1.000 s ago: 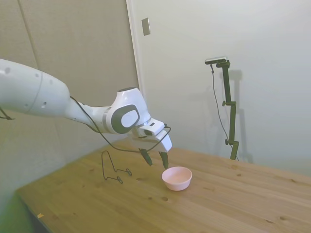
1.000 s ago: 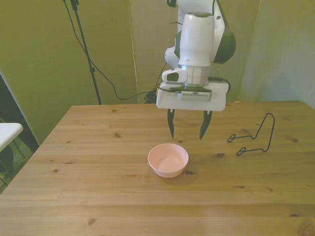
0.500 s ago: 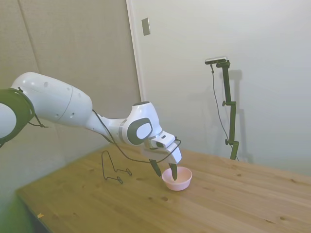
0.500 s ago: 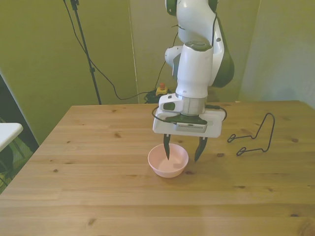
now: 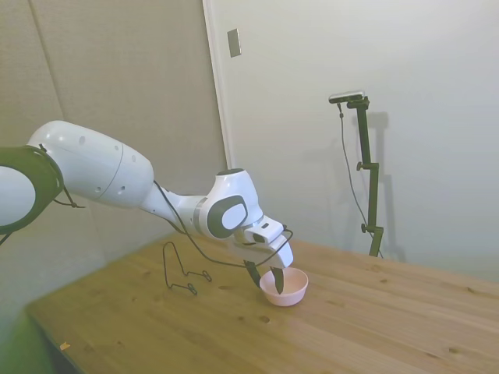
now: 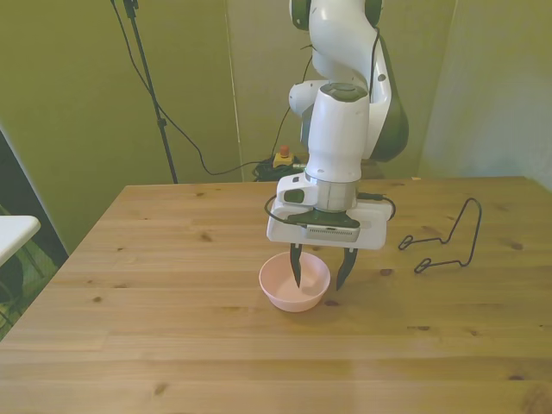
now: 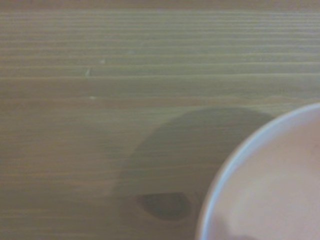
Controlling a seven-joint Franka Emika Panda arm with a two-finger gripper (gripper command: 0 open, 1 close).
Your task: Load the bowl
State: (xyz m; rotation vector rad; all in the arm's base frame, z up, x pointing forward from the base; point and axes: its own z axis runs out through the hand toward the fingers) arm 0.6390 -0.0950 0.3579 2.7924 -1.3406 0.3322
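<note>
The broad wooden plank table (image 6: 172, 345) fills the frame under me, bare grain all around. My white arm (image 5: 101, 175) stretches low across it, wrist bent down. My gripper (image 6: 320, 269) hangs right at the small round pale pink plastic bowl (image 6: 285, 293), fingers spread wide and straddling its rim: one dark fingertip (image 6: 297, 272) dips inside the bowl, the other sits just outside the wall on the front view's right. I can't tell whether either touches the rim. The bowl sits upright near the table's middle. In the wrist view its pale rim (image 7: 235, 165) curves over wood beside a dark knot (image 7: 165, 205). Well apart, on the front view's right, stands a thin black wire rack (image 6: 448, 241).
</note>
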